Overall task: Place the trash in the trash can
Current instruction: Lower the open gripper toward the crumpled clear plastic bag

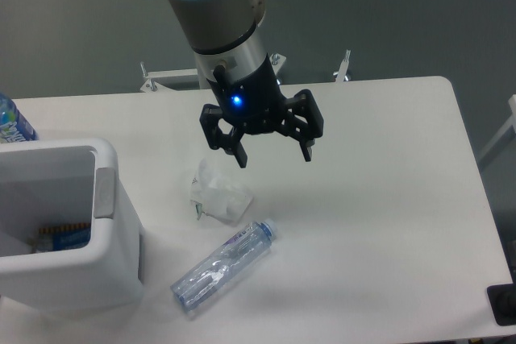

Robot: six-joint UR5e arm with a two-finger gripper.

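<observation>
A wrinkly white wad of trash (pixel 219 194) lies on the white table, left of centre. Just below it a clear plastic water bottle (pixel 222 267) with a pale label lies on its side, cap pointing up and right. My gripper (pixel 274 155) hangs above the table, up and to the right of the wad, open with nothing between its fingers. The trash can (pixel 60 227), a large white bin with a grey side panel, stands at the left edge; some items show inside at its bottom.
A bottle with a deep blue wrap (pixel 12 121) pokes in at the far left behind the bin. A metal bracket (pixel 165 78) runs along the table's back edge. The table's right edge (pixel 476 191) borders grey floor.
</observation>
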